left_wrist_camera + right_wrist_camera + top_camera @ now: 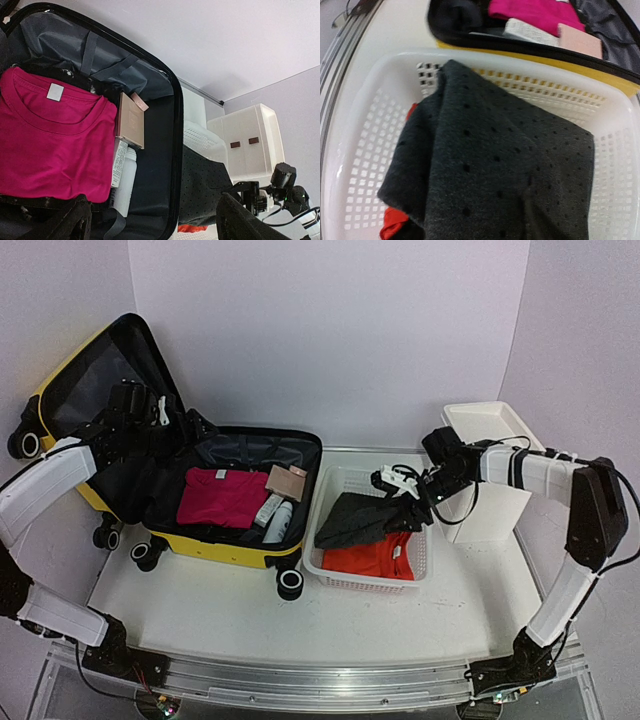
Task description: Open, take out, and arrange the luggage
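- Left gripper (175,425), seen from the top camera, hangs over the back left corner of the luggage (215,545), close to its raised lid. Its fingers are hard to pick out against the dark lining.
- From the same camera, the luggage lies open at the left of the worktop (200,610), lid propped up at its left. Inside are a magenta shirt (220,497), a tan box (288,482) and a white bottle (282,520).
- Just to its right stands a white basket (335,578) holding a red garment (375,558) with a dark garment (350,522) on top. The right gripper (400,483) is over the basket's far side, and the dark garment slopes up to it. A white cabinet (495,500) stands further right.
- On the left wrist camera, the left gripper (152,200) has its fingers spread wide with nothing between them. The magenta shirt (45,145) lies flat in the luggage (172,150), with the tan box (131,120) and white bottle (125,180) along its side.
- On the right wrist camera the fingers are out of frame. The dark garment (495,170) fills the lower view, and the right gripper is opening to let it go. The red garment (395,227) peeks out beneath it inside the white basket (365,150). The luggage's yellow wall (545,65) sits just beside the basket's rim.
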Controlling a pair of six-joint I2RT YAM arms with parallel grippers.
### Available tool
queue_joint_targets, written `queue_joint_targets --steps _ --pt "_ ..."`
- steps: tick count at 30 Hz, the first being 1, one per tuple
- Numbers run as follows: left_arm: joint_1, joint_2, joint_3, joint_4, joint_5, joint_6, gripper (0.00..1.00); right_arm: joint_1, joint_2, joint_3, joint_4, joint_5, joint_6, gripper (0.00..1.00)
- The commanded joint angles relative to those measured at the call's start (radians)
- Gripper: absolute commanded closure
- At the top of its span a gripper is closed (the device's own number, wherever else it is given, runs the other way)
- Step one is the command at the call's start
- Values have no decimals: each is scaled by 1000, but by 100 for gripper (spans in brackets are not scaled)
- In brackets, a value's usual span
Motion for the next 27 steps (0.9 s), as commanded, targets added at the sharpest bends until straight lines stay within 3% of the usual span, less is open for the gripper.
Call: queue_joint_targets --steps 1,4,8,11,17,24,27 --pt "-1 18 -11 65 15 10 13 20 -214 -134 -16 108 200 2" --pt "-1 37 -11 67 29 17 13 27 -358 -188 -45 215 352 2" --pt "-1 65 0 69 33 18 13 35 -494 -219 -119 195 492 2" --pt "-1 78 7 70 30 17 13 64 -530 -236 -26 196 699 2" --pt "-1 143 40 15 68 89 13 128 -431 -221 223 433 1131 2" --pt "-5 257 119 -195 37 250 20 171 -202 -7 196 462 1218 2" --pt "-45 303 157 -277 -50 297 22 172 -132 83 138 431 1238 2"
